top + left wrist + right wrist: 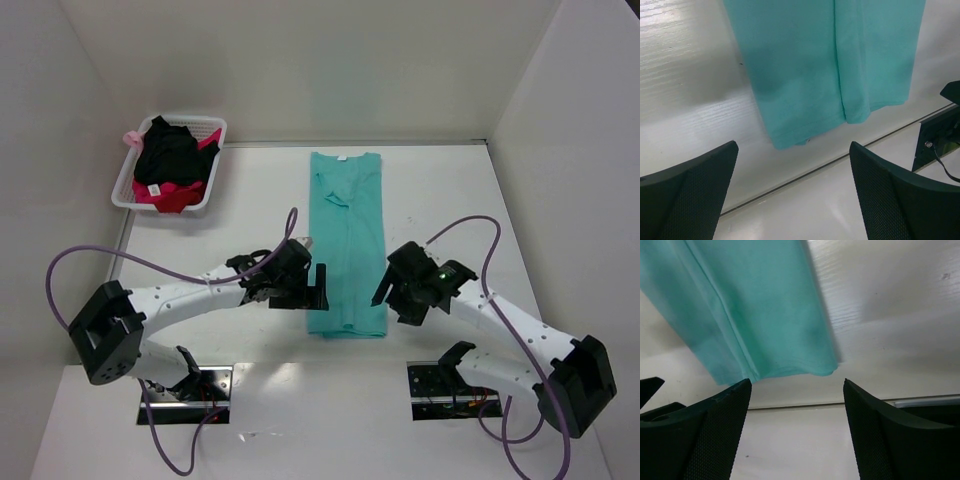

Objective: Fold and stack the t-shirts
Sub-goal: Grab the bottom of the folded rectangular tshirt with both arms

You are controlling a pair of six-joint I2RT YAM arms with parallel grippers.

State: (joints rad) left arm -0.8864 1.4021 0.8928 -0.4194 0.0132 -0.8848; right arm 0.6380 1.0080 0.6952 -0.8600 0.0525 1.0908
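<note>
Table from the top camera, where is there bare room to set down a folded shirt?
Widest bare patch: right of the teal shirt, between it and the right wall, beyond the right gripper. A second lies between the basket and the shirt's left edge, beyond the left gripper. Crowded: the shirt's near hem, flanked by both grippers, and the basket corner.

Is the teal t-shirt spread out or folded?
Folded lengthwise, not yet crosswise: the teal t-shirt lies as one long narrow strip, no sleeves sticking out, overlapping layers at its hem.

Plain teal-green t-shirt (347,245); white lattice basket (217,160)
</note>
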